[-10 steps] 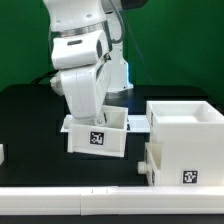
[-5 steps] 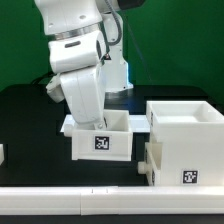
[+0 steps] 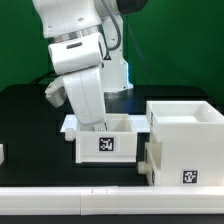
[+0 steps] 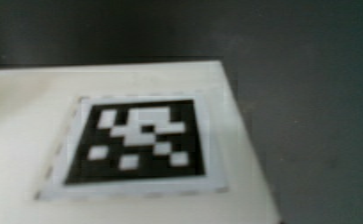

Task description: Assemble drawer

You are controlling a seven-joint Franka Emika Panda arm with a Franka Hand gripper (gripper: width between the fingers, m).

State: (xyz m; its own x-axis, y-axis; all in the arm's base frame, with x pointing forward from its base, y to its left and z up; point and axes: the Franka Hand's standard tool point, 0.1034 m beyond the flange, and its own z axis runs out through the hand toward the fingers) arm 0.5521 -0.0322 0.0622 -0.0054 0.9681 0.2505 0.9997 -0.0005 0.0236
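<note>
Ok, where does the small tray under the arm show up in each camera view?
Exterior view: the small tray sits mid-picture below the arm, just to the exterior view's left of the big casing.
Wrist view: probably its white wall, close up, filling most of the picture.
In both views: a black-and-white square tag, but not the same one.

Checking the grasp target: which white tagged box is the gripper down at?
The smaller open box in the middle: the gripper reaches its rim. The larger box on the exterior view's right stands apart.
</note>
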